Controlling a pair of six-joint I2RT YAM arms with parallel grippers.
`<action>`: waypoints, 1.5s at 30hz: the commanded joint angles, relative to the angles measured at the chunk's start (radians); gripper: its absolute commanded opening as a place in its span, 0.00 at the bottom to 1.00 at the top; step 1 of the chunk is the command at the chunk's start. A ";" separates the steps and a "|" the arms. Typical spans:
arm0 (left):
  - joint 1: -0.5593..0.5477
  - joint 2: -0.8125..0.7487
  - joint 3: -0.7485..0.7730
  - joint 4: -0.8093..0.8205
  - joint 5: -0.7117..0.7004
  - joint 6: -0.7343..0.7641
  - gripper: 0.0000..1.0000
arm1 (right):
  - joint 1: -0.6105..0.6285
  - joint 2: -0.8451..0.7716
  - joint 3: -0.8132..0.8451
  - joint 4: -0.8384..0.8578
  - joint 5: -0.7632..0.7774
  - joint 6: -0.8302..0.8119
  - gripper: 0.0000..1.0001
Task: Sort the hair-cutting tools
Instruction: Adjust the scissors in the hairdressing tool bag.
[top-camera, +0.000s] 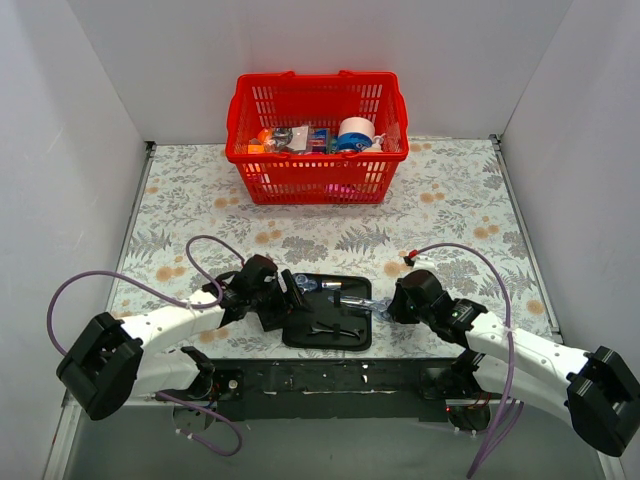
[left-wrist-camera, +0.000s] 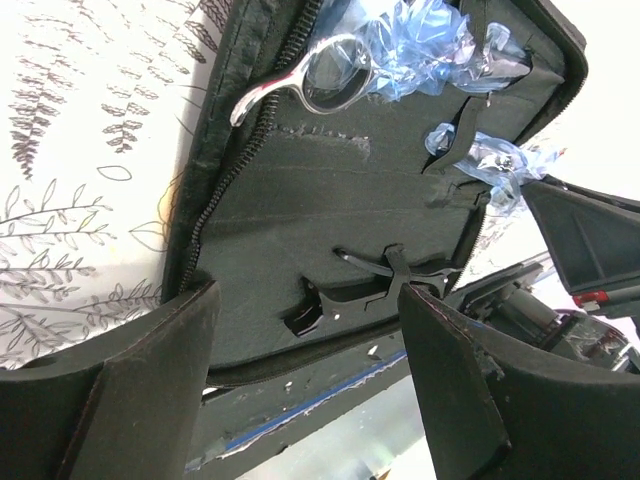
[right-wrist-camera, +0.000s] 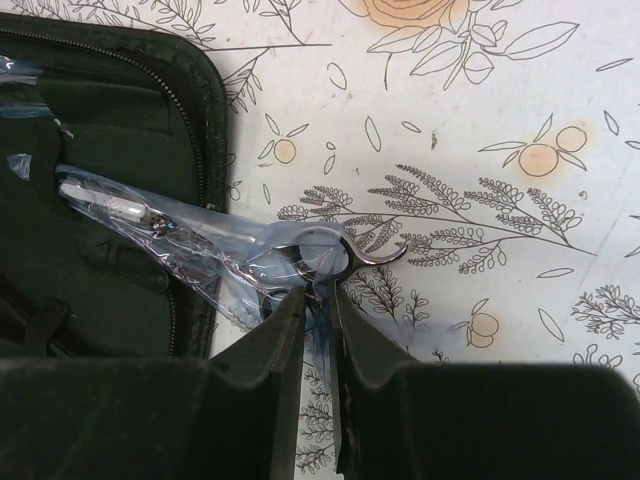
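An open black pouch (top-camera: 300, 335) lies flat between my arms. One pair of silver scissors (right-wrist-camera: 345, 255), wrapped in pale blue film, sticks out over the pouch's (right-wrist-camera: 90, 130) right edge onto the floral cloth. My right gripper (right-wrist-camera: 318, 295) is shut on its finger loop and film. A second pair of scissors (left-wrist-camera: 335, 80) rests at the pouch's (left-wrist-camera: 300, 190) far side, beside more crumpled blue film (left-wrist-camera: 490, 160). A slim black clip (left-wrist-camera: 390, 270) is tucked under a strap. My left gripper (left-wrist-camera: 310, 340) hangs open over the pouch's left edge, holding nothing.
A red plastic basket (top-camera: 240, 150) with tape and small items stands at the back centre. White walls close in the left, right and back. The floral cloth (top-camera: 450, 210) covers the table. Purple cables loop beside both arms.
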 joint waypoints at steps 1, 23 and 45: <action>-0.004 -0.029 0.109 -0.222 -0.094 0.062 0.72 | 0.011 -0.001 -0.022 0.030 0.012 -0.008 0.20; 0.013 0.262 0.363 -0.315 -0.419 0.096 0.71 | 0.014 -0.134 -0.073 0.016 -0.008 -0.032 0.20; 0.079 0.285 0.360 -0.418 -0.530 0.133 0.48 | 0.016 -0.113 -0.094 0.076 -0.036 -0.063 0.20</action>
